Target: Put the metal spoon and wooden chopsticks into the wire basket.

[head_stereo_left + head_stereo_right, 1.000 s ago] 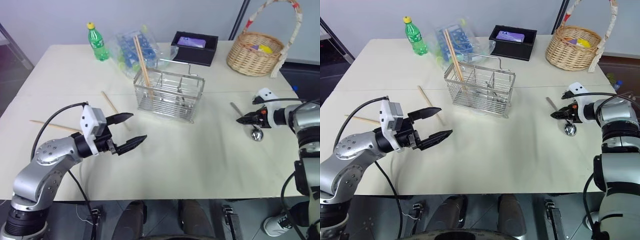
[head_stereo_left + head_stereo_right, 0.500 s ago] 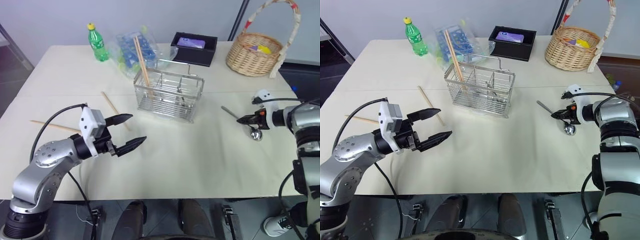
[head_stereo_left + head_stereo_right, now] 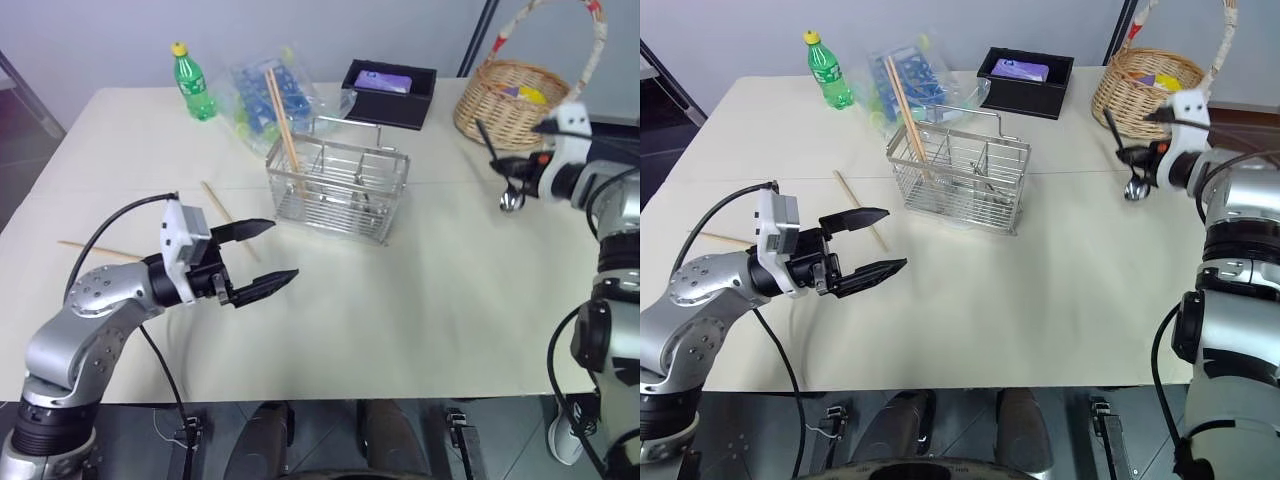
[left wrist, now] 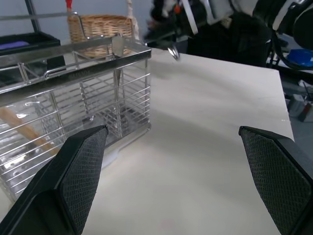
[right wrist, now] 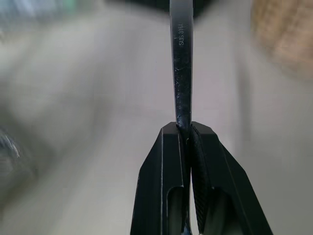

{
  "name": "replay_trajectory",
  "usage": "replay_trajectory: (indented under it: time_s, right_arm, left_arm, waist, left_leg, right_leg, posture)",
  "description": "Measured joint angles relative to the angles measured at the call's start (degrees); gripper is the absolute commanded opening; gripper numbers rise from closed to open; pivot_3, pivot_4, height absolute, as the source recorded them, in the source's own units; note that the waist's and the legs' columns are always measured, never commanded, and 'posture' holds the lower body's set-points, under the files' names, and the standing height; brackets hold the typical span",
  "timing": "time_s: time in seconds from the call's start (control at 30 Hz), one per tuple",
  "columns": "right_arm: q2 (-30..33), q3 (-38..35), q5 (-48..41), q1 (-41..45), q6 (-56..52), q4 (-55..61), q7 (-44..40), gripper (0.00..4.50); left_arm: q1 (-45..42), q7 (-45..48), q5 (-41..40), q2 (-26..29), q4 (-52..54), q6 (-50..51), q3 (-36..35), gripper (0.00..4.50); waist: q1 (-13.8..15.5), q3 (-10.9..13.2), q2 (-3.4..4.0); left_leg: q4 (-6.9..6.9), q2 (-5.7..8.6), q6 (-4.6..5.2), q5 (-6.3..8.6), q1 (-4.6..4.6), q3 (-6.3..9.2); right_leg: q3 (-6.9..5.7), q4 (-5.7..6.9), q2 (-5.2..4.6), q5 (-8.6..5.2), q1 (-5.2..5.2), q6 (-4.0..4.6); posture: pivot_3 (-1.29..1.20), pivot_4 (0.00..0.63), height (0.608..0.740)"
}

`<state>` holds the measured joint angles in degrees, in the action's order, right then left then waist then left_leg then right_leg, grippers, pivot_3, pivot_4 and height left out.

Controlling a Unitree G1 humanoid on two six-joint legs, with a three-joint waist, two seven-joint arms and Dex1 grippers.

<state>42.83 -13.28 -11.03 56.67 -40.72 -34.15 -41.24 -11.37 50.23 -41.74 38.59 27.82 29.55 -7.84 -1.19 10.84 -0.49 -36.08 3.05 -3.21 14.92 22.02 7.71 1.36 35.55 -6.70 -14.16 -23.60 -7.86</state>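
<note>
Bare tabletop between wire basket and lifted metal spoon.

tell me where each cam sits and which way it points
Left eye, right eye: on the head, looking forward and down at the table; both arms show, left gripper open, right gripper shut on the spoon.
Left wrist: along the open fingers toward the wire basket.
Right wrist: along the shut fingers pinching the spoon.
Shared: the left wrist view and the head views both show the wire basket and the wicker basket.
</note>
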Motion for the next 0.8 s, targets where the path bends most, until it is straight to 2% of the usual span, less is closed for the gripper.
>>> replay_trajectory:
  time_s: [0.1, 0.33, 0.57, 0.8]
  right_arm:
    - [-3.1, -2.9, -2.4, -0.2, -0.2, 8.5, 4.3, 0.08]
    - [-17.7, -6.2, -10.4, -3.9, 2.2, 32.2, 14.3, 0.08]
    - [-29.0, -5.7, -16.6, -6.9, 3.5, 42.4, 21.4, 0.08]
    - [-33.0, -2.8, -19.3, -9.1, 4.6, 44.6, 24.0, 0.08]
  left_arm:
    - [-0.5, 0.3, 0.0, 0.0, -0.5, 0.0, 0.1, 4.5]
    - [-0.8, -0.3, 0.3, -0.6, -2.1, 0.0, 0.2, 4.5]
    - [-1.3, -1.5, 0.3, -0.7, -2.4, 0.0, 0.1, 4.5]
    - [-1.0, -3.0, 0.3, -0.7, -2.4, 0.2, -0.1, 4.5]
  waist:
    - [0.1, 0.0, 0.0]
    - [0.2, 0.0, -0.02]
    - [0.1, 0.0, -0.01]
    - [-0.1, 0.0, 0.0]
  left_leg:
    - [-0.04, 0.0, 0.0, 0.0, 0.02, 0.0]
    - [-0.1, 0.01, -0.05, -0.04, 0.04, 0.09]
    - [-0.1, 0.03, -0.14, -0.09, 0.04, 0.14]
    - [-0.08, 0.02, -0.16, -0.11, 0.04, 0.14]
  right_leg:
    - [0.0, 0.01, 0.0, 0.0, 0.0, 0.0]
    - [0.0, 0.31, 0.01, 0.01, -0.08, -0.01]
    - [0.0, 0.53, 0.01, 0.01, -0.2, 0.04]
    - [0.01, 0.58, 0.02, 0.03, -0.27, 0.07]
  posture:
    - [0.0, 0.15, 0.74]
    - [0.0, 0.15, 0.74]
    - [0.0, 0.15, 0.74]
    - [0.0, 0.15, 0.74]
